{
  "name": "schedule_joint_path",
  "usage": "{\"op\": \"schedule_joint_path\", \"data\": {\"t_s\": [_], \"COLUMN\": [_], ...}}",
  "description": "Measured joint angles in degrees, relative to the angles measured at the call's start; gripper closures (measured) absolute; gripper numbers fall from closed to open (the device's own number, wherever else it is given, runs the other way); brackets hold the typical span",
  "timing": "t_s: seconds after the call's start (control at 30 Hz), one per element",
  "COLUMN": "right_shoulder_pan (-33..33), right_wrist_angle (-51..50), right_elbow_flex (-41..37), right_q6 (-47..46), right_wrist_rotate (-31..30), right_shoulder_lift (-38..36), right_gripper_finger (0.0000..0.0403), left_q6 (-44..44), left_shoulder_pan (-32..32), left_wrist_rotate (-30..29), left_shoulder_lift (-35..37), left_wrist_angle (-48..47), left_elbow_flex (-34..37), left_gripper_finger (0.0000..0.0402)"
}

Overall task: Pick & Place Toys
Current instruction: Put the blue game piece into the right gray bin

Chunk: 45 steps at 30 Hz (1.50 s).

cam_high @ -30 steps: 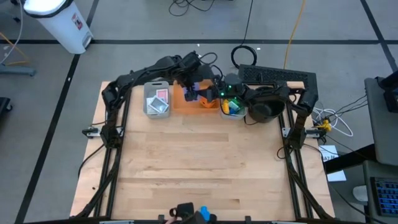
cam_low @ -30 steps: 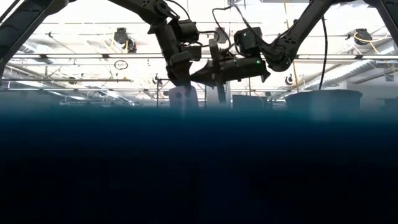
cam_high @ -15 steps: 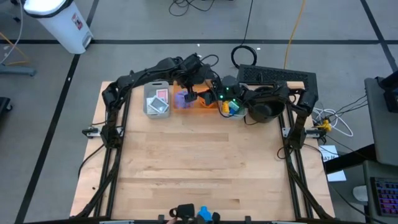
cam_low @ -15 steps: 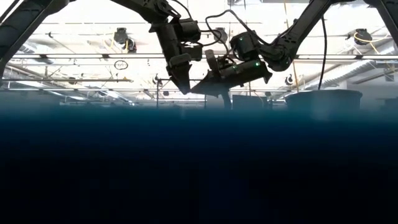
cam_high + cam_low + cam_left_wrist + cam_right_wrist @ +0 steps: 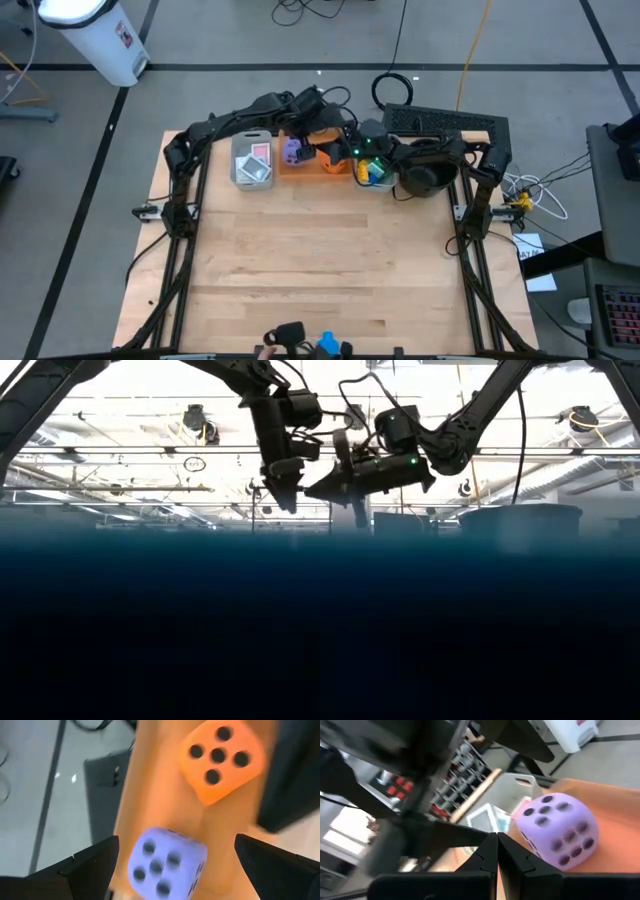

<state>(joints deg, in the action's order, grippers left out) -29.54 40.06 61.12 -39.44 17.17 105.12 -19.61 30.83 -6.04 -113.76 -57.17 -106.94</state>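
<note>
Two dice, purple (image 5: 165, 865) and orange (image 5: 220, 757), lie in orange bin (image 5: 318, 163); cards in grey bin (image 5: 252, 160). Left gripper (image 5: 172, 865) spread wide above, empty. Right gripper (image 5: 497, 855) closed, empty.

No legible text, label, brand or number on anything.

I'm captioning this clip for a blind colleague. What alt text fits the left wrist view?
A purple die and an orange die, both with dark pips, lie in an orange bin, seen from above between the left gripper's open dark fingers. Grey floor shows beside the bin.
</note>
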Motion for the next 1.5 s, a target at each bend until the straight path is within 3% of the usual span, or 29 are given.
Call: {"op": "schedule_joint_path", "data": {"t_s": [0.2,0.47,0.77,1.07,1.17,1.3,1.5], "right_shoulder_pan": [0.0,-1.2,-1.9,-1.0,0.6,4.0,14.4], "right_wrist_angle": [2.5,-4.9,-20.6,-28.2,-32.0,-36.4,-33.8], "right_elbow_flex": [0.0,0.0,0.0,0.0,0.0,0.0,0.0], "right_q6": [-2.2,4.5,17.3,16.8,13.0,9.7,7.1], "right_wrist_rotate": [1.2,0.6,-5.3,-5.0,-4.9,-1.3,-2.4], "right_shoulder_lift": [-0.5,-7.3,-22.2,-33.9,-36.7,-39.2,-39.8], "right_gripper_finger": [0.0403,0.0403,0.0403,0.0403,0.0403,0.0403,0.0403], "left_q6": [2.1,6.8,16.4,18.9,20.1,21.8,26.7], "left_shoulder_pan": [-0.5,-0.5,2.9,2.7,1.6,-0.9,-5.4], "left_wrist_rotate": [-8.5,-7.9,7.0,14.0,17.3,20.0,21.6], "left_shoulder_lift": [1.3,7.6,21.3,34.0,38.1,45.4,56.5], "left_wrist_angle": [-6.4,-6.9,-4.0,-2.1,-0.1,5.2,12.5], "left_elbow_flex": [0.0,0.0,0.0,0.9,4.5,13.8,29.5], "left_gripper_finger": [0.0002,0.0002,0.0002,0.0003,0.0015,0.0059,0.0136]}}
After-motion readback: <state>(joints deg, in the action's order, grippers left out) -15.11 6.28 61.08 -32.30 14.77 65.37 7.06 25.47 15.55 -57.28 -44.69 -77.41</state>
